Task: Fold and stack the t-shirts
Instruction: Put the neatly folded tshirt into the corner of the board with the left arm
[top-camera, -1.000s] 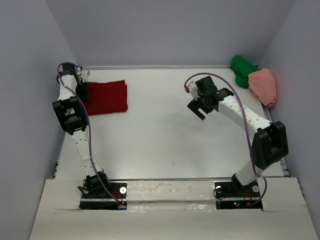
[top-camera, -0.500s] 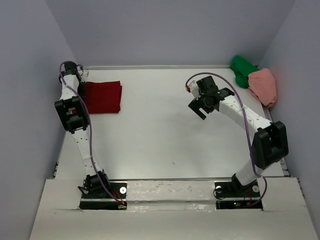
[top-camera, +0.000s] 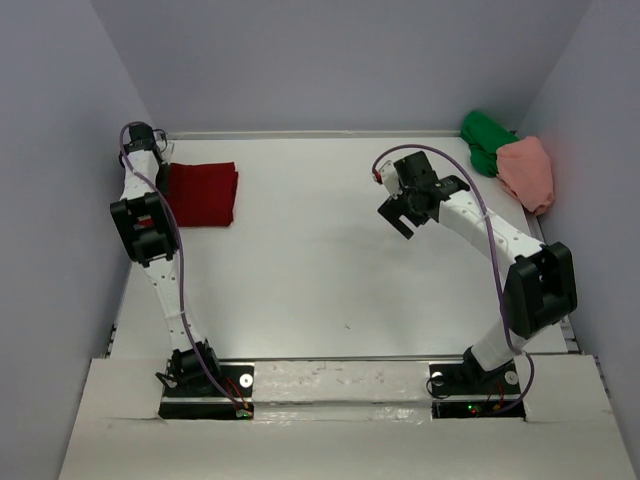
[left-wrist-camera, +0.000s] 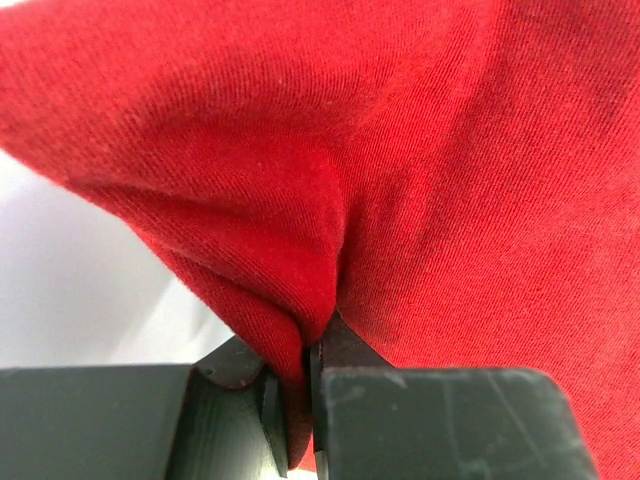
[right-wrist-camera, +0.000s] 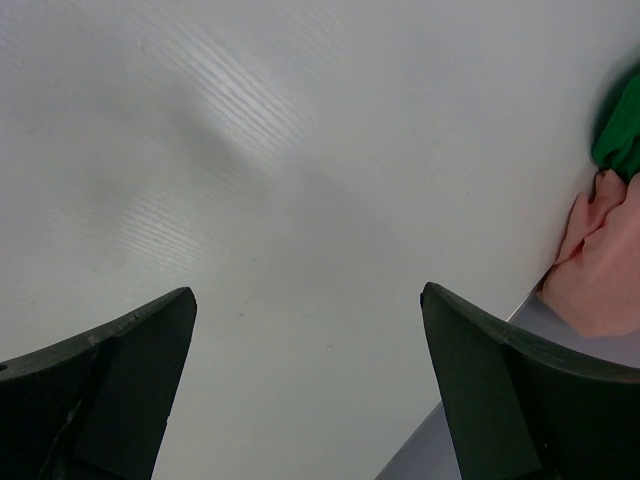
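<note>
At the far left of the flat white table (top-camera: 330, 270), a dark red t-shirt (top-camera: 203, 193) of soft plain fabric, folded into a small rectangle and lying flat, close to the left wall. Left gripper (left-wrist-camera: 308, 350), with two black fingers, clamped tight on a bunched ridge of that red cloth at the folded rectangle's left edge; in the wrist view, fabric puckered into the narrow slit between the jaws.

Right gripper (right-wrist-camera: 305, 300) raised above bare table right of centre, jaws spread wide, holding nothing. At the far right corner, a bright green t-shirt (top-camera: 485, 138) and a salmon pink t-shirt (top-camera: 528, 170), both crumpled in soft heaps, touching each other, unfolded, pressed against the right wall.

By judgement, one shirt folded, two not yet begun, no stack yet.

Possible trouble from here:
- Fold dragged open or skewed, if pulled sideways while pinched at one edge only.
- Cloth snagged between the fingers on letting go, lifting the top layer.
- Red shirt crushed against the left wall if pushed further that way.
- Green and pink grabbed together, given their contact in the corner.
</note>
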